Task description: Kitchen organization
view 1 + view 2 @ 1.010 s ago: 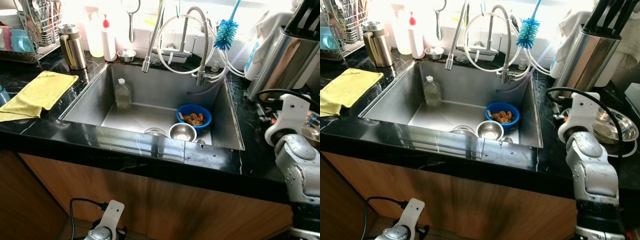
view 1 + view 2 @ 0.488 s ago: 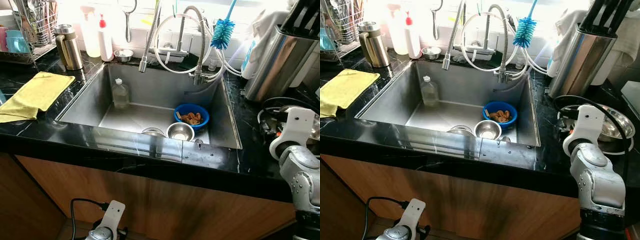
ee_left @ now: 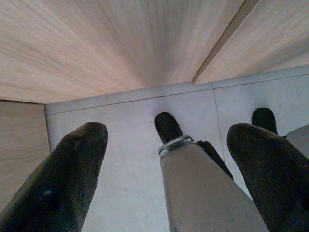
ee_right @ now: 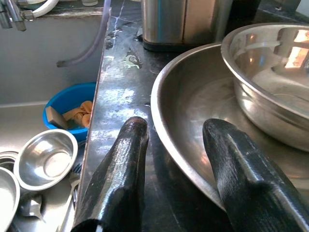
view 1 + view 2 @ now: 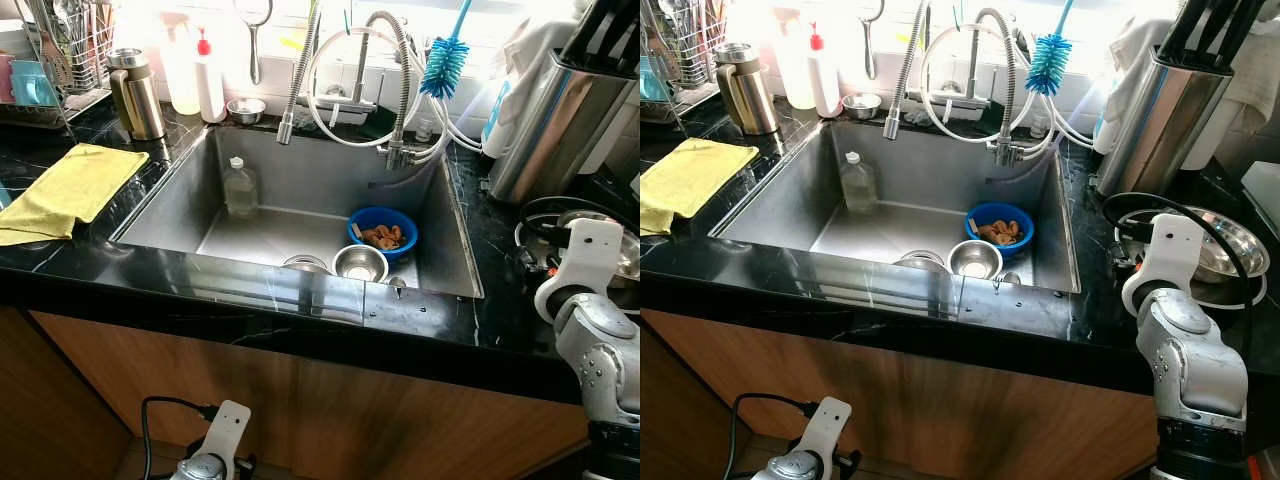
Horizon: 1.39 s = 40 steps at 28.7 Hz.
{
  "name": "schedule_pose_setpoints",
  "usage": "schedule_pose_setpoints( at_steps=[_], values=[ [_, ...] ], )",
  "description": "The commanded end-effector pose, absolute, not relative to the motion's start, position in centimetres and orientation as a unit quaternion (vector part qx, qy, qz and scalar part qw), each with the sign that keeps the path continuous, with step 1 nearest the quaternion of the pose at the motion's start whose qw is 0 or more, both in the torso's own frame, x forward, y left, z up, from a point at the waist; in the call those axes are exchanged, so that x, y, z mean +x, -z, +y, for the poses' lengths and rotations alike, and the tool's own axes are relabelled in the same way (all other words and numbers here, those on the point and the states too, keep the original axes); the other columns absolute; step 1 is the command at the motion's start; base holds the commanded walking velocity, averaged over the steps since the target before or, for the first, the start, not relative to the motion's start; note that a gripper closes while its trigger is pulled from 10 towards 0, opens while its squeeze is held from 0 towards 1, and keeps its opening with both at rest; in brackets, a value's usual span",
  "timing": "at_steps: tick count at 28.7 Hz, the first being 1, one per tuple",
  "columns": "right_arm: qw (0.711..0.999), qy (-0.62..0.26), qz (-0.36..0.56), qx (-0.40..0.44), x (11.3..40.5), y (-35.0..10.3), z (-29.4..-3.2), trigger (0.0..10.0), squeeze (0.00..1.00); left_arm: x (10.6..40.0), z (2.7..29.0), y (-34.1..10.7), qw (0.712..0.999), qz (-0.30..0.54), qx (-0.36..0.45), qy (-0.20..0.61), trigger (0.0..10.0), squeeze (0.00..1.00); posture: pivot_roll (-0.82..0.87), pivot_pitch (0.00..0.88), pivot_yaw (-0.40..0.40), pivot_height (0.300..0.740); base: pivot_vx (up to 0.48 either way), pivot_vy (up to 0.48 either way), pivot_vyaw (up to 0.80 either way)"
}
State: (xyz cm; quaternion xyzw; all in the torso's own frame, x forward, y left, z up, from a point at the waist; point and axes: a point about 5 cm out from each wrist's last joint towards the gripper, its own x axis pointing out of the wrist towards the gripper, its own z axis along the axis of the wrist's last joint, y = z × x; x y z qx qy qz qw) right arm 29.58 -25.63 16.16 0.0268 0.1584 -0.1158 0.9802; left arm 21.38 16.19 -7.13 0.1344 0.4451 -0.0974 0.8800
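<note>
Here the big bowl (image 4: 193,125) is lying on the counter (image 4: 120,96) right of the sink (image 5: 940,190), with a smaller steel bowl (image 4: 275,82) nested in its far side. The right gripper (image 4: 176,159) is reaching at its near rim: one finger (image 4: 120,169) is sitting outside the rim, over the wet black counter, and the other finger (image 4: 236,169) is sitting inside the bowl, so the rim is passing between them. The fingers are parted and are not yet pinching the rim; whether either is touching metal I cannot tell.

Judging from this, the step in hand is taking hold of the big bowl by its edge, early in the tidying. The next move is calling for the fingers to close squarely on the thin rim, then lift level, since the smaller bowl is riding inside and could slide or clatter if the big one tips. The counter looks wet, so the rim may be slippery too.

Beyond the outer finger, down in the sink, a blue bowl (image 4: 67,108) holding some food scraps is sitting beside a small steel bowl (image 4: 46,162), with a clear bottle (image 5: 857,180) further off. A steel canister (image 4: 183,21) is standing past the fingertips, behind the big bowl.

The left gripper (image 3: 164,174) is hanging idle below the counter, fingers spread, pointing at the floor (image 3: 125,125) before the wooden cabinet (image 3: 106,43).
</note>
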Motion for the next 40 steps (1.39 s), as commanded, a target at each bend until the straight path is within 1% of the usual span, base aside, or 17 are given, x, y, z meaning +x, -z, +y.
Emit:
schedule_pose_setpoints(
  at_steps=[1, 7, 19, 31, 40],
  values=[
    [0.982, 0.12, 0.146, 0.032, 29.5, -16.9, -25.7, 10.0, 0.0, 21.9, 16.0, 6.9, 0.882, 0.442, 0.132, 0.1, 10.0, 0.0, 0.04, 0.016, -0.079, 0.736, 0.0, 0.0, 0.0],
    [0.981, 0.11, 0.153, 0.037, 29.6, -16.4, -25.3, 10.0, 0.0, 21.9, 15.9, 6.9, 0.882, 0.441, 0.132, 0.099, 10.0, 0.0, 0.04, 0.009, -0.082, 0.736, 0.0, 0.0, 0.0],
    [0.984, 0.093, 0.143, 0.052, 30.0, -16.7, -24.5, 10.0, 0.0, 21.9, 16.0, 6.8, 0.882, 0.441, 0.132, 0.097, 10.0, 0.0, 0.05, 0.001, -0.084, 0.736, 0.0, 0.0, 0.0],
    [0.987, 0.059, 0.138, 0.054, 30.5, -16.8, -22.8, 10.0, 0.0, 21.8, 16.0, 6.9, 0.882, 0.443, 0.131, 0.095, 10.0, 0.0, 0.06, 0.001, -0.086, 0.736, 0.0, 0.0, 0.0],
    [0.988, 0.064, 0.13, 0.054, 30.5, -17.2, -23.1, 10.0, 0.0, 21.5, 16.2, 7.1, 0.881, 0.446, 0.131, 0.093, 10.0, 0.0, 0.06, 0.007, -0.087, 0.736, 0.0, 0.0, 0.0]
  ],
)
